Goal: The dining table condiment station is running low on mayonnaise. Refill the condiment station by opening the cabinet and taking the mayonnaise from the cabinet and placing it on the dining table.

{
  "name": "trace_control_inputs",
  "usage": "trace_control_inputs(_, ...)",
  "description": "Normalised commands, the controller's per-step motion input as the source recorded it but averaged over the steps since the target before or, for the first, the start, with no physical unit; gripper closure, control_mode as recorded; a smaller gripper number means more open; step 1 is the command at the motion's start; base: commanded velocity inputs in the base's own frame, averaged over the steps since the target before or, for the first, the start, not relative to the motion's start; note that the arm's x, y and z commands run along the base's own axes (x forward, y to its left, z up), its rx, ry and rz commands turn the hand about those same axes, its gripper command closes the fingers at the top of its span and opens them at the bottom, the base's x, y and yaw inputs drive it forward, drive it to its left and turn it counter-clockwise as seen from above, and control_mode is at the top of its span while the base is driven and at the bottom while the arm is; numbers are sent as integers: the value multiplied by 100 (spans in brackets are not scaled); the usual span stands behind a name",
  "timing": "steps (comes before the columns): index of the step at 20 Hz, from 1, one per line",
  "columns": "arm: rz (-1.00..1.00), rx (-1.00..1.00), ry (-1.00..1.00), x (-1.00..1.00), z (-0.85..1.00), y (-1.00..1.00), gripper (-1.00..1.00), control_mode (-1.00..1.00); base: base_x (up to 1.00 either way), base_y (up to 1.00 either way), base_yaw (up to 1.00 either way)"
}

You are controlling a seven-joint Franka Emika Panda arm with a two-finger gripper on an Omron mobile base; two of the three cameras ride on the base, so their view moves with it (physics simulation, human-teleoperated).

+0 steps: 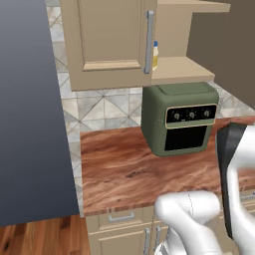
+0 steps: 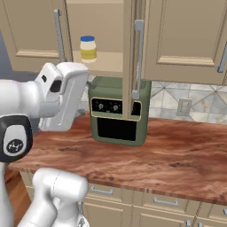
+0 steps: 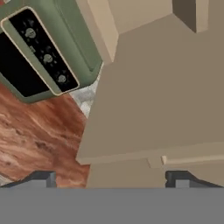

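Sitting on the open cabinet (image 2: 186,40) shelf, round blue-lidded mayonnaise (image 2: 88,48) | hand (image 3: 109,178) below it, fingers apart | green oven (image 2: 116,116) on wood-grain surface (image 2: 168,155)

From behind the arm, our two base views look forward and down over the bench (image 1: 129,169), sharing the green oven (image 1: 180,117) and the open cabinet (image 2: 99,31), one from its left and one from its right. Our hand view sits close in front of the cabinet, rolled, the oven in its upper left.
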Motion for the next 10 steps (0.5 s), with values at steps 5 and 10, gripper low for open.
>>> trace_control_inputs(5,-12,34,-47,18,-6,97,-100,-100,0,0,0)
trace_control_inputs(10,0,48,-56,33,-7,78,-100,-100,0,0,0)
